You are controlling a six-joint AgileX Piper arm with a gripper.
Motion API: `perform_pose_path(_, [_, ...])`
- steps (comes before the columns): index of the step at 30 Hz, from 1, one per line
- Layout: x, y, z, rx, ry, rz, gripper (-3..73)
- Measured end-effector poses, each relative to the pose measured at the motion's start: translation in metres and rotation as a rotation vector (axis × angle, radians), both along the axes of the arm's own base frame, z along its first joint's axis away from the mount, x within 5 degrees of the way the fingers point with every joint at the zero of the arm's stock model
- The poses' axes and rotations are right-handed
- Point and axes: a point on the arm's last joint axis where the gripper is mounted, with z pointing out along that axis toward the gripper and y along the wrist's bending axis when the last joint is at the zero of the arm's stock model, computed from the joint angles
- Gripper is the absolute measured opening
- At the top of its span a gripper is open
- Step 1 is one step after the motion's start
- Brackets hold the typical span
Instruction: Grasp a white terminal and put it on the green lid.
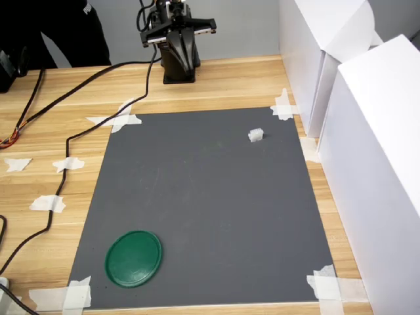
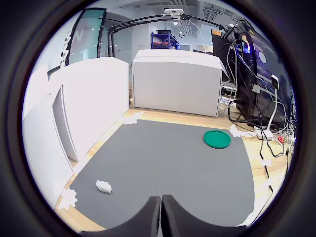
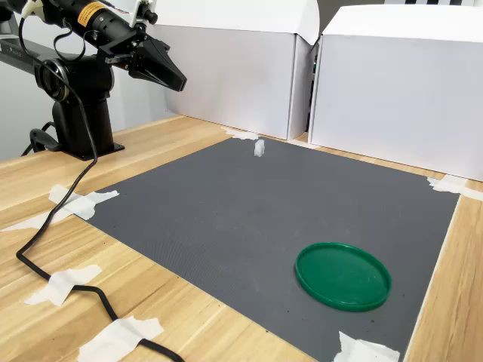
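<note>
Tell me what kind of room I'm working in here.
Likely a robotics lab bench: a grey mat taped to a wooden table, white boxes walling it in, cabled equipment racks behind.

Robotics lab bench: wooden table (image 1: 230, 82), taped-down grey mat (image 1: 203, 210), white screen boxes (image 3: 226, 68) upper frame, computer racks and cables (image 2: 247, 74) upper right in wrist view.
</note>
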Motion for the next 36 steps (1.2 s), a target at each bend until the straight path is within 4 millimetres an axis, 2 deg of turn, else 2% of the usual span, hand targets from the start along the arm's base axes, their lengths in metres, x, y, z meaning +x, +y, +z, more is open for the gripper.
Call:
perform_pose_path(9, [0.000, 0.000, 0.000, 0.000, 0.000, 0.000, -1.6])
perform_pose_path(14, [-0.001, 0.001, 0.008, 0.000, -0.008, 0.008, -1.6])
perform_pose_path(19, [-0.001, 0.004, 0.016, -0.023, 0.093, 0.050, -1.6])
perform_pose_path(28, [0.022, 0.008, 0.059, -0.132, 0.149, 0.120, -1.6])
perform_pose_path(36, [0.047, 0.016, 0.093, -0.296, 0.346, 0.310, -1.6])
